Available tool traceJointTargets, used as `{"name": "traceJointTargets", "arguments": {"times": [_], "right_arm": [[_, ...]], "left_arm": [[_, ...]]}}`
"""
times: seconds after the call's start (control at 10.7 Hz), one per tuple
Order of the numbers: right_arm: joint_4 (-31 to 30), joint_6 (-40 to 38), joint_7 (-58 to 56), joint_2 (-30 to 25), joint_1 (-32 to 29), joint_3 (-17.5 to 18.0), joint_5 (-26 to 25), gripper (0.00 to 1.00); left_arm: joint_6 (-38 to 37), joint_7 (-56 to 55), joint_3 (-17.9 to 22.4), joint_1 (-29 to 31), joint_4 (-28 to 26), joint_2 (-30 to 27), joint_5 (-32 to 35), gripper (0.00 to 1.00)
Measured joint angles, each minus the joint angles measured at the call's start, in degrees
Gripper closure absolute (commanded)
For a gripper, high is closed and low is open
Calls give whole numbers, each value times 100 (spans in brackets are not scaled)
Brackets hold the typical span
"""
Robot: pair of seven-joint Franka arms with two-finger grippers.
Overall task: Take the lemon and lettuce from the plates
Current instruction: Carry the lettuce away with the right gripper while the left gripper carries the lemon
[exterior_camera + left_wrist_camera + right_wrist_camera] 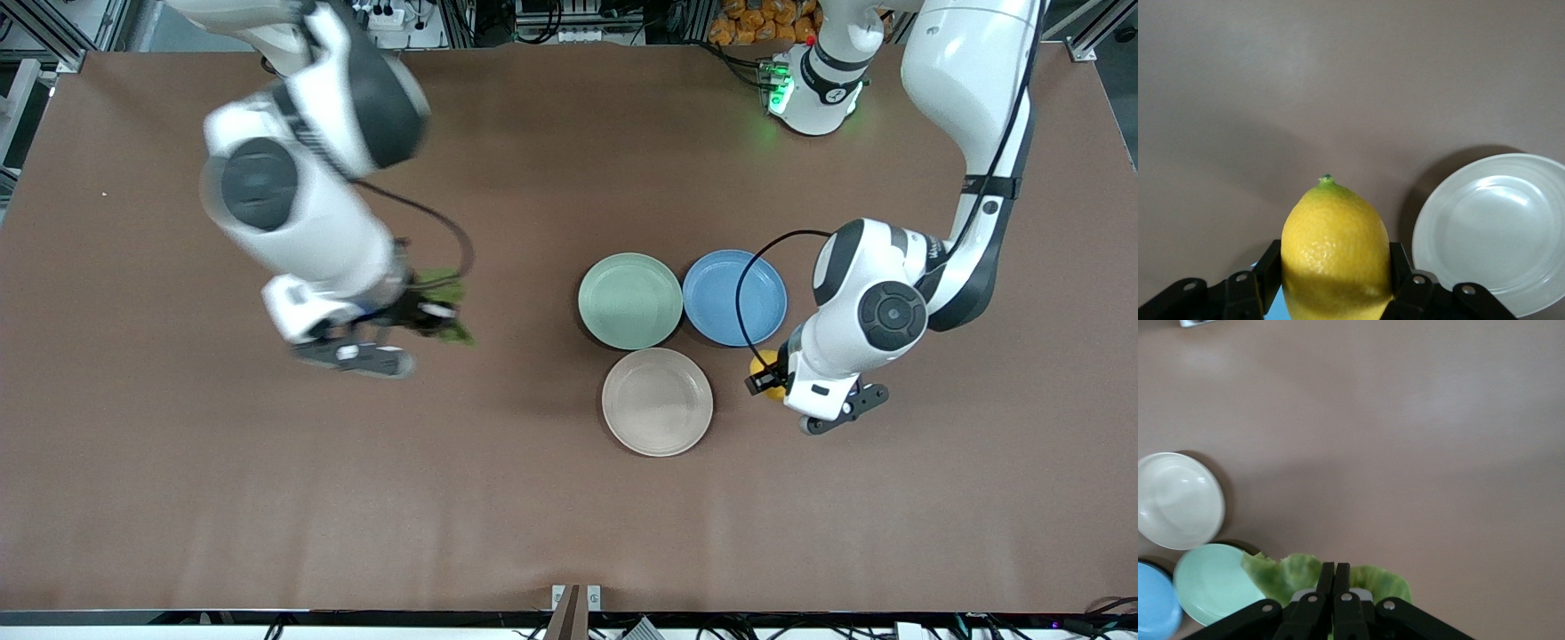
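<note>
Aloft — lemon (1335, 253), lettuce (1298, 577) clamped

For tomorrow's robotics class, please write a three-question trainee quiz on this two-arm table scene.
1. True or false: the small oval bright yellow lemon lies on a plate.
2. What does the right gripper hold?
A. wrinkly dark green lettuce leaf
B. a spoon
C. nothing
3. Fill in: the round blue plate sits beside the pale mint green plate and holds ____.

Key: 1 false, the left gripper holds it over the brown table. 2 A. 3 nothing.

three plates (657, 402) clustered, table (178, 489) open around
</note>
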Motion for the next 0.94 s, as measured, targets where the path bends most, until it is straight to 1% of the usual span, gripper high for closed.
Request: {"name": "traceJointTargets", "arguments": {"times": [0.09, 0.28, 0.47, 0.66, 0.75, 0.94], "right_arm": [[-15, -202, -432, -54, -325, 1, 23, 100], [-97, -324, -1143, -53, -885, -3, 41, 100], [-278, -327, -1823, -45, -1387, -8, 33, 100], [-475, -242, -2362, 11, -1807, -10, -191, 100], [-571, -103, -2496, 91, -1908, -11, -318, 100], [-855, 297, -2593, 306, -2073, -13, -416, 100]], "left_arm": [[7, 0, -4, 25, -329, -265, -5, 100], [77, 2, -11, 30, -1028, -841, -9, 100], [143, 120, -11, 50, -1502, -1235, -10, 100], [221, 371, -4, 188, -1653, -1297, -10, 100], [234, 550, 4, 287, -1683, -1296, -11, 100], [240, 982, 16, 547, -1729, -1294, -11, 100]]}}
